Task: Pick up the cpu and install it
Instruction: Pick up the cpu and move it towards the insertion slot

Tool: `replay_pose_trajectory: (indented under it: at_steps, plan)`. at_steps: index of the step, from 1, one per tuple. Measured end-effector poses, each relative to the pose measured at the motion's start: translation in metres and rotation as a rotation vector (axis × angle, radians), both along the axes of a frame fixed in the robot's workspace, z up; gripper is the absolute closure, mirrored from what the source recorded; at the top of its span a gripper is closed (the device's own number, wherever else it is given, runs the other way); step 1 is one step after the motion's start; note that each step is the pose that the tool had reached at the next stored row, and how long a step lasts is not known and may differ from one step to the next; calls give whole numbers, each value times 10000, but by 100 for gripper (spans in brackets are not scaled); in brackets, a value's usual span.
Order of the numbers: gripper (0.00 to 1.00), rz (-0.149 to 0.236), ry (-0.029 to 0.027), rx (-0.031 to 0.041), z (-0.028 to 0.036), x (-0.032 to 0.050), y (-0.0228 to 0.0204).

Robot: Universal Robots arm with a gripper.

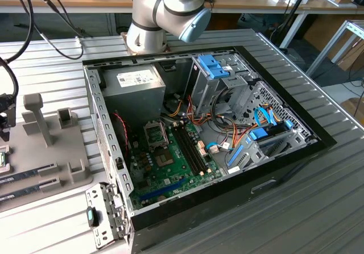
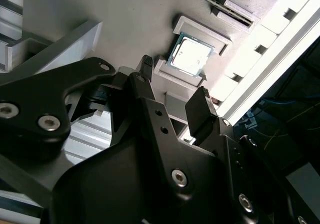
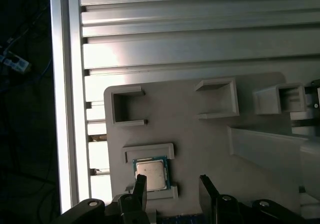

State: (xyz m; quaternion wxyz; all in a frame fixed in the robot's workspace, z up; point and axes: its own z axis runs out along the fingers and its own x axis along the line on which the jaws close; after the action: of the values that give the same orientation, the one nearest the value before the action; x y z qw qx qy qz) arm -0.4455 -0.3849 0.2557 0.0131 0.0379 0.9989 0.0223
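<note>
The cpu lies recessed in the grey holder, kept square for pickup. Over that holder the gripper hangs open, empty

Soft, even room light covers the exterior view, with the computer case shadowed inside. In both wrist views hard glare bleaches the edge of the ribbed table, and the black gripper reads nearly unlit.

— Where is the cpu?
— I see it lying in a small pocket on the holder plate, I think just under my gripper.
— And the holder plate?
— On the table, at the exterior view's left of the computer case.
</note>
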Motion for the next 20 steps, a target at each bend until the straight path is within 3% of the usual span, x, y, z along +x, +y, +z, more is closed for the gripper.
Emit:
replay_pose_trajectory:
  at_steps: [20]
  plan:
    - [46,0,1,-1,-88,-66,5]
